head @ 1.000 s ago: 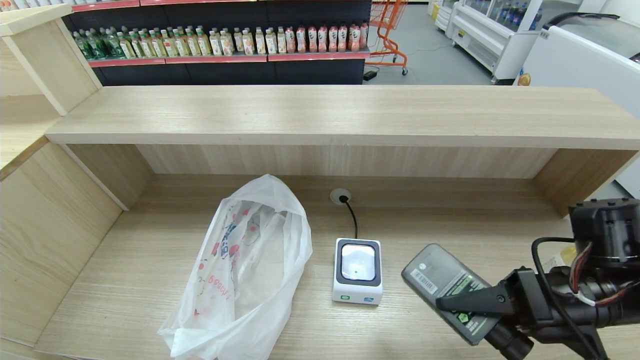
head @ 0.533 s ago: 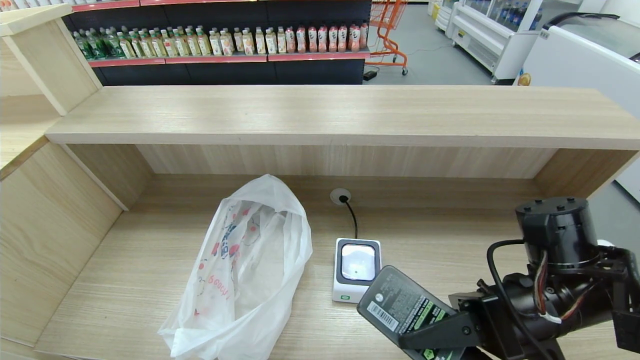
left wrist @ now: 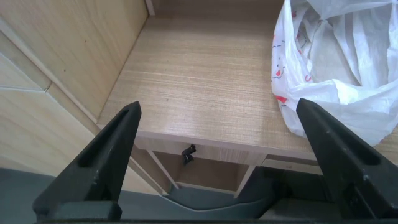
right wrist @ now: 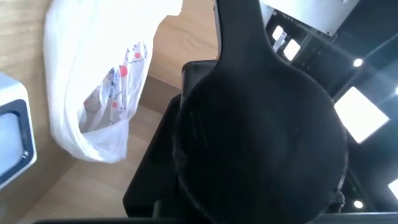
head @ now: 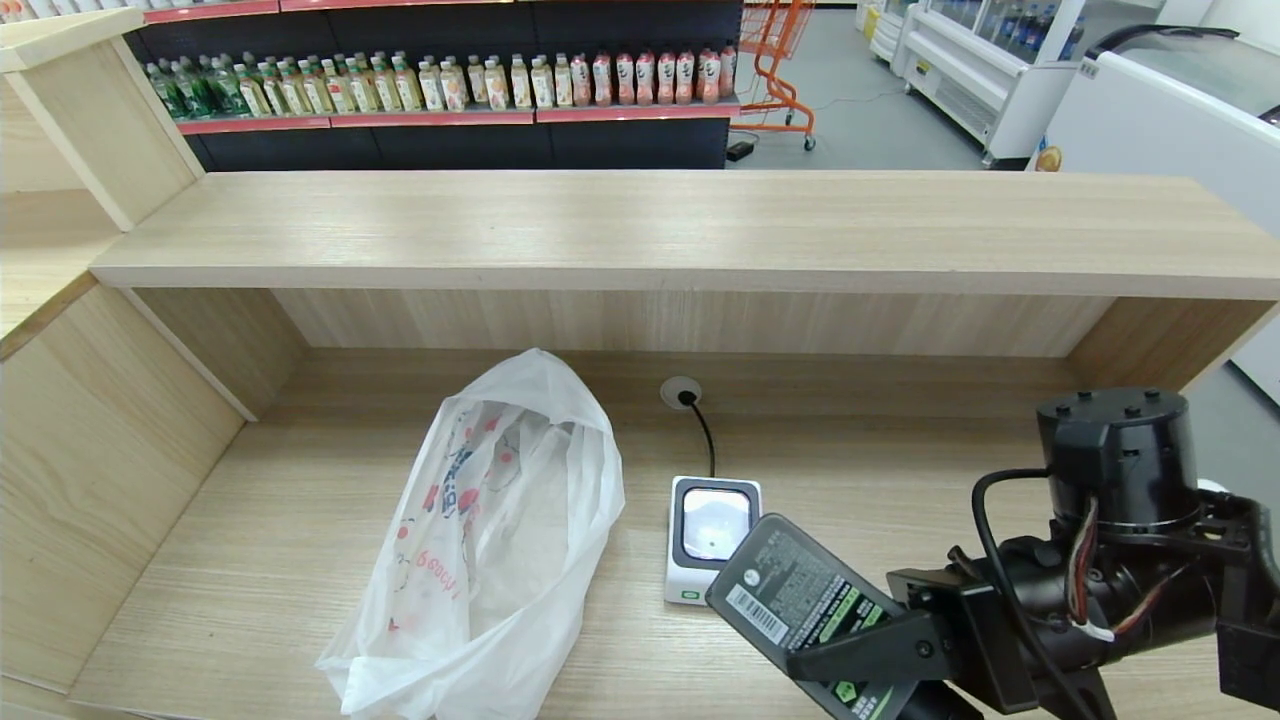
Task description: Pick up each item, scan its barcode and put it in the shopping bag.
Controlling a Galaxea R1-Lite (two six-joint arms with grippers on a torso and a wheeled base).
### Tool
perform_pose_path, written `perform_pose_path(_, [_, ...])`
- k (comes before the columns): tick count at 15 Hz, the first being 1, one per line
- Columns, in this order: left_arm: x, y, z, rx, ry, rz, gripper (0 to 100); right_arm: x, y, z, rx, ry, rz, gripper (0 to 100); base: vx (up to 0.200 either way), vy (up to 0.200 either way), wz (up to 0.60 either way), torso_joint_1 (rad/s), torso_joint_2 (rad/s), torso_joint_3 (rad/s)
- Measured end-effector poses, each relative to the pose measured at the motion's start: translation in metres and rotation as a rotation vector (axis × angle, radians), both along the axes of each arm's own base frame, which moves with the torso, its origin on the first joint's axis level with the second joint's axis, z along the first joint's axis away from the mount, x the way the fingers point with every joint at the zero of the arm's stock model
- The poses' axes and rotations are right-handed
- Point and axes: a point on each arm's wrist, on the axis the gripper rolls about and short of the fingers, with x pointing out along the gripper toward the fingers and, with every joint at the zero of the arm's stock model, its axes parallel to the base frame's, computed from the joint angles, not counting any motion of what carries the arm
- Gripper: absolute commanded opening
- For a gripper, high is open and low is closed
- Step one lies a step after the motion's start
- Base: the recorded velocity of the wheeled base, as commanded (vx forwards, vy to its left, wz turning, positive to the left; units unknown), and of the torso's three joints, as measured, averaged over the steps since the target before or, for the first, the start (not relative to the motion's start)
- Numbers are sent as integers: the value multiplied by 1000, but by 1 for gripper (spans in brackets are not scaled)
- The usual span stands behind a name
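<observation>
Head view has the right gripper [head: 850,655] at about 4 o'clock from the scanner [head: 712,530], its fingers closed on a dark grey packet [head: 790,590]. The packet is held tilted above the counter [head: 250,540], with its white barcode label facing up. Its upper end covers the scanner's 4 o'clock corner, and the rest of the scanner window is uncovered.

A black cable [head: 704,435] runs from the scanner toward 12 o'clock into a round hole [head: 681,392] in the counter. At 9 o'clock from the scanner, just beside it, a white plastic shopping bag [head: 500,530] with red print lies slumped on the counter. Whether anything is inside it I cannot tell.

The left gripper [left wrist: 219,107] hangs over the counter's near edge with its fingers spread wide and nothing between them, the bag off to one side.

A raised wooden ledge [head: 650,225] crosses at 12 o'clock. Beyond it stand shelves of bottles [head: 450,85] and an orange trolley [head: 780,50].
</observation>
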Motion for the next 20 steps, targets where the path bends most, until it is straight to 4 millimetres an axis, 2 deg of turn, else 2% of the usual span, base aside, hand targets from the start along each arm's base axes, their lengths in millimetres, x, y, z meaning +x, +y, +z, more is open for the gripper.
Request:
perform_pose_path(11, [0,0,0,0,0,0,100,-1,-3,0,10,-7,-10,0,0,0,0,0,0,0])
perform_pose_path(13, [0,0,0,0,0,0,100,0,-2,7,21,42,-27,0,0,0,0,0,0,0])
perform_pose_path(15, [0,0,0,0,0,0,100,8,-1,30,63,279,-122,0,0,0,0,0,0,0])
perform_pose_path(16, [0,0,0,0,0,0,100,15,-7,41,91,399,-225,0,0,0,0,0,0,0])
perform_pose_path(18, [0,0,0,0,0,0,100,25,-36,52,197,686,-554,0,0,0,0,0,0,0])
perform_pose_path(20, [0,0,0,0,0,1,100,14,-69,44,313,1012,-766,0,0,0,0,0,0,0])
